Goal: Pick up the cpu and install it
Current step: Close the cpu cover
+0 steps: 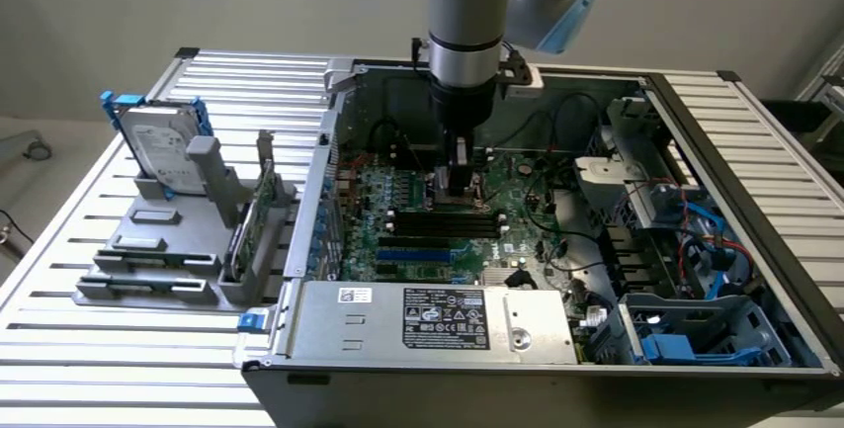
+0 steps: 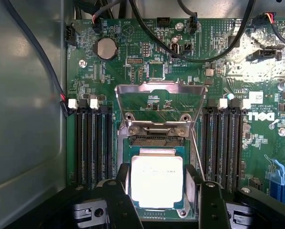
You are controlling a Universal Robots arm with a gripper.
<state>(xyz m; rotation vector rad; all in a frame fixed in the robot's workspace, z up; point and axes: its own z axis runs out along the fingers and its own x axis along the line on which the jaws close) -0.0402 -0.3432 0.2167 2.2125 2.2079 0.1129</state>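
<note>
The cpu is held just over the socket on the green motherboard, its shiny top facing up between the two dark fingers, below the raised load plate that stands tilted open. The gripper is low inside the computer case, its jaws apart, gripping the chip's edges. This looks like the seating step of the install, and I judge the next move needs a clean straight lowering that leaves the chip flat and undisturbed on the socket
</note>
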